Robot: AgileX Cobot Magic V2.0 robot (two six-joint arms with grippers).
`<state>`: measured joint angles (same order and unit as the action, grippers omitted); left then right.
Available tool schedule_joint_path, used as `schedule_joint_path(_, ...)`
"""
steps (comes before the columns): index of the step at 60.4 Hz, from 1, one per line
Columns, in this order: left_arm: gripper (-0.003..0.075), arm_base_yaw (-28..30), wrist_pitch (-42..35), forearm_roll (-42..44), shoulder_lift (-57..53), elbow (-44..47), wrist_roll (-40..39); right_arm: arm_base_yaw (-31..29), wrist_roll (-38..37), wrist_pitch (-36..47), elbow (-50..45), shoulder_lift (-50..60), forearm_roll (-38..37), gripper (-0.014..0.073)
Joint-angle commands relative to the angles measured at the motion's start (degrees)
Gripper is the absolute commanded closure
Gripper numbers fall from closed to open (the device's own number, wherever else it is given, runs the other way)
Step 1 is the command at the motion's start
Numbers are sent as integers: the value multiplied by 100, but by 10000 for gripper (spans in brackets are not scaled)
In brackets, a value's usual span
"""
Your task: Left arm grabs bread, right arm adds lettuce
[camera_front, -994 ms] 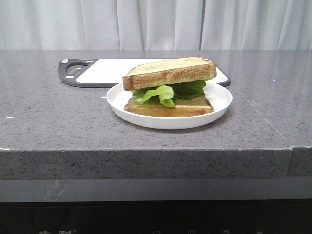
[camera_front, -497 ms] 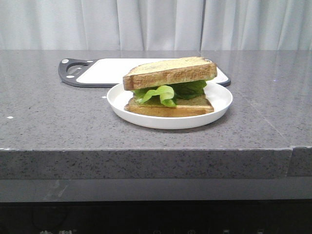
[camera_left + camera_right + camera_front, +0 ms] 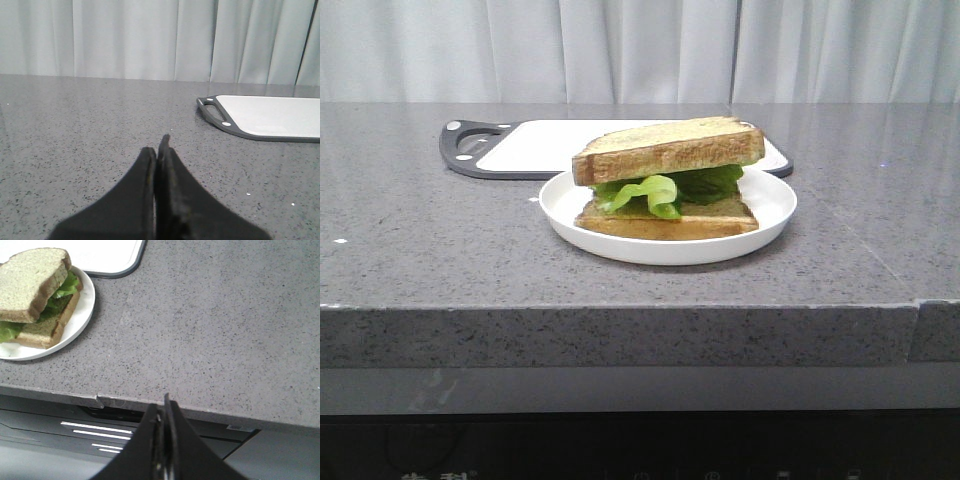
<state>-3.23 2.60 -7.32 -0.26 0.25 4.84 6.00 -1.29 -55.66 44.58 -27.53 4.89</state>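
A: Where is the bread [image 3: 668,148] found?

B: It is laid on top of the lettuce [image 3: 665,190], which rests on a thinner slice [image 3: 670,218] in a white plate [image 3: 772,205]. The stack appears finished, so little seems left to be done.

A: How is it placed from each gripper?

B: From the right gripper [image 3: 163,412] it is seen ahead and off to one side, well apart. From the left gripper [image 3: 158,155] it is not seen at all; only the cutting board [image 3: 270,116] is caught ahead. The right arm is judged nearer.

A: And the grippers?

B: Both are pressed closed with nothing held. The bread's far edge is cut off in the right wrist view.
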Motion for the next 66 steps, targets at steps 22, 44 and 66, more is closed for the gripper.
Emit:
schedule_joint_path(22,741,13,-486,-19,-103,25,-53,-4,-2,416,143,-40,-58,662)
schedule_joint_path(44,741,13,-486,-19,-103,25,-53,-142,12,1912,-1001,633,-360,662)
schedule_joint_path(66,741,13,-486,-19,-103,25,-53,-425,7,5448,-4086,2318,-276,662)
